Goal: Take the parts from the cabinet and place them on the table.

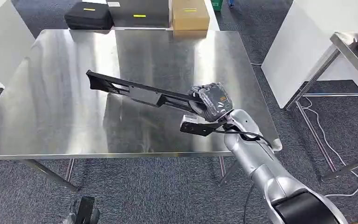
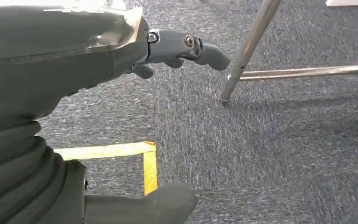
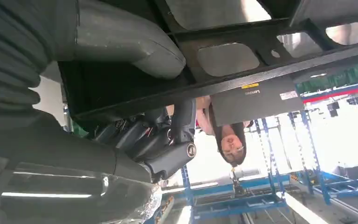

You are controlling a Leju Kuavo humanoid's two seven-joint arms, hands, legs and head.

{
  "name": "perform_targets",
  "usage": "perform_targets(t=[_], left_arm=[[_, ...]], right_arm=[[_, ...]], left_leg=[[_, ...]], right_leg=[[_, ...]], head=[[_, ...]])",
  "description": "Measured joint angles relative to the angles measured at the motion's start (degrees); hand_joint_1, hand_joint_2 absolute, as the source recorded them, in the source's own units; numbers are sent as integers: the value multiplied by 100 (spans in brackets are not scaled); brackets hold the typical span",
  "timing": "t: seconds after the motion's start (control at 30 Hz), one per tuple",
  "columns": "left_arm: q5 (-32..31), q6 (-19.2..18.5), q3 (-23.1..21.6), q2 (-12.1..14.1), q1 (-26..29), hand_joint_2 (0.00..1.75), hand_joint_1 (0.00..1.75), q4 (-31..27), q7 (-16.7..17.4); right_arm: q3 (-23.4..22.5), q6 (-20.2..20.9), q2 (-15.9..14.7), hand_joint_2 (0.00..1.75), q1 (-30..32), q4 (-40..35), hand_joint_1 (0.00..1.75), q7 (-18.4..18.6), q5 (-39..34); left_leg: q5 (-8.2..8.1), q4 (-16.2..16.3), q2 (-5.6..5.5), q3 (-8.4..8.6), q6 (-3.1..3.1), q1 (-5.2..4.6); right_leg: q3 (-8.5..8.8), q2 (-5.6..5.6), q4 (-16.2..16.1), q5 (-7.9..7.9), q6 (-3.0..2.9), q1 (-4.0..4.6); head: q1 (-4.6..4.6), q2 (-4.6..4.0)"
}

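Observation:
A long black frame part (image 1: 135, 91) stretches over the steel table (image 1: 51, 107), slanting from the table's middle left toward its right front. My right hand (image 1: 210, 101) grips its near end; whether the part touches the tabletop I cannot tell. Up close in the right wrist view, the black part (image 3: 242, 60) lies between my thick grey thumb and the darker fingers (image 3: 163, 140) of the right hand (image 3: 135, 93). My left hand (image 2: 177, 49) hangs beside my body over the grey carpet, fingers loosely curled with nothing in them.
Black cases (image 1: 88, 16) and a cardboard box (image 1: 190, 16) stand on a white table beyond the table's far edge. A white panel (image 1: 307, 42) and a second metal table (image 1: 354, 51) are to the right. A person (image 3: 228, 135) shows upside down in the right wrist view. Yellow floor tape (image 2: 121, 151) lies below.

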Motion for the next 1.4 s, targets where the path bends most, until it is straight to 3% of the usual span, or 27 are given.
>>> perform_targets(t=[0.03,0.07,0.1,0.13,0.17,0.2,0.23,0.33,0.37,0.43,0.5,0.53,0.57,0.6,0.63,0.7,0.73,0.77,0.8,0.87,0.93,1.0,1.13,1.2,1.27,1.4], left_arm=[[0,0,2,-4,5,175,0,0,0],[0,0,0,-13,10,175,0,2,0],[-2,0,2,-15,10,175,0,2,0],[-7,0,2,-15,10,175,0,2,0],[-7,0,2,-15,6,175,0,0,0],[-7,0,0,-20,7,175,0,2,0],[-9,0,2,-31,-4,175,0,2,0],[7,-44,-2,-35,5,175,0,2,-13],[13,-50,-4,-33,-5,175,0,0,-13],[17,-50,-7,-15,-7,175,0,-2,-15],[18,-39,-7,-9,-2,175,0,-2,-15],[17,-39,-7,-9,7,175,0,0,-11],[15,-33,-7,-7,17,175,0,0,0],[13,-28,-7,2,23,175,0,0,4],[11,-24,-7,11,21,175,0,0,7],[2,-24,-7,18,18,175,0,0,4],[2,-26,-9,0,8,175,0,4,2],[2,-26,-9,-4,0,175,0,2,-9],[9,-26,-7,-11,2,175,0,2,-35],[53,-31,-4,-22,-9,175,0,4,-166],[81,0,-4,-26,-12,175,0,2,-366],[92,54,-4,-44,-23,175,0,4,-553],[87,496,-2,-105,-36,175,0,2,-828],[76,542,-2,-120,-36,175,0,2,-837],[40,531,-7,-136,-33,175,0,4,-839],[-20,529,-13,-146,-26,175,0,4,-839]], right_arm=[[0,0,-4,175,19,2,175,7,2],[0,0,-4,175,31,2,175,20,2],[-2,0,-15,175,34,2,175,22,9],[-2,0,-24,175,27,0,175,24,13],[-2,0,-24,175,17,0,175,24,22],[-2,0,-26,175,11,0,175,24,24],[-2,0,-26,175,4,0,175,24,24],[-4,0,-26,175,9,0,175,24,50],[-4,0,-26,175,4,-4,175,24,57],[-9,0,-13,175,-11,-22,175,24,72],[-7,2,9,175,-1,-22,175,24,76],[-4,7,11,175,16,-22,175,24,79],[-4,9,13,175,34,-20,175,26,79],[-2,13,15,175,48,-17,175,26,87],[-2,24,22,175,53,-17,175,30,87],[-4,63,46,175,38,-9,175,48,90],[-2,76,61,175,10,6,175,63,98],[-2,125,85,175,-29,24,175,79,105],[-2,149,116,175,-52,48,175,79,105],[-4,179,157,175,-110,129,175,57,85],[-9,179,245,175,-175,239,175,-46,24],[-9,179,376,175,-240,400,175,-247,-52],[4,181,643,175,-289,689,175,-726,-85],[50,181,785,175,-297,800,175,-805,11],[109,231,926,175,-306,894,175,-874,59],[230,247,1117,175,-308,1016,175,-951,72]], left_leg=[[-16,1,-4,15,22,-24],[-28,1,-16,36,36,-49],[-52,2,-30,70,43,-77],[-68,2,-44,104,43,-96],[-96,1,-51,150,39,-117],[-120,-4,-51,170,37,-118],[-162,20,-57,171,-2,-180],[-193,-14,-59,182,-57,-151],[-227,-4,-52,196,-100,-164],[-371,311,-20,31,-166,-128],[-752,1217,-11,-470,-249,-77],[-841,1576,-8,-710,-289,-59],[-789,1711,-4,-854,-320,-28],[-604,1581,9,-867,-351,6],[-320,1222,25,-750,-376,39],[234,248,60,-329,-430,102],[118,118,29,-229,-452,59],[132,96,-11,-212,-350,64],[145,84,0,-210,-316,55],[163,67,-16,-209,-301,33],[155,68,-38,-209,-283,-10],[142,69,-42,-209,-218,-36],[132,71,-41,-209,-196,-48],[130,72,-39,-208,-191,-49],[129,73,-39,-208,-191,-49],[130,73,-37,-205,-191,-40]], right_leg=[[-229,1,375,-71,17,29],[-306,0,428,-27,37,42],[-225,0,171,141,52,64],[-41,0,-245,351,58,96],[235,-1,-872,622,37,121],[450,-10,-1349,802,-20,162],[563,5,-1505,839,-107,213],[553,1,-1511,820,-191,222],[585,0,-1577,847,-237,144],[672,-4,-1622,826,-305,100],[722,-6,-1621,795,-343,101],[738,-5,-1618,776,-363,100],[760,-3,-1617,757,-370,96],[789,0,-1614,725,-348,84],[827,5,-1596,683,-315,63],[892,15,-1532,588,-229,22],[873,30,-1490,543,-168,88],[857,36,-1474,528,-137,99],[856,36,-1501,533,-122,105],[873,32,-1501,526,-175,116],[884,18,-1540,528,-172,120],[887,17,-1555,528,-172,110],[899,17,-1581,537,-155,109],[898,17,-1582,540,-150,109],[896,17,-1584,538,-72,108],[893,17,-1584,537,-67,110]], head=[[7,0],[4,0],[4,0],[11,0],[7,0],[9,0],[0,0],[4,0],[-2,0],[-9,0],[-20,0],[-15,0],[-22,0],[-15,0],[-22,0],[-20,0],[-26,0],[-33,0],[-20,0],[-22,0],[-18,0],[-22,0],[-24,0],[-24,0],[-24,0],[-26,0]])
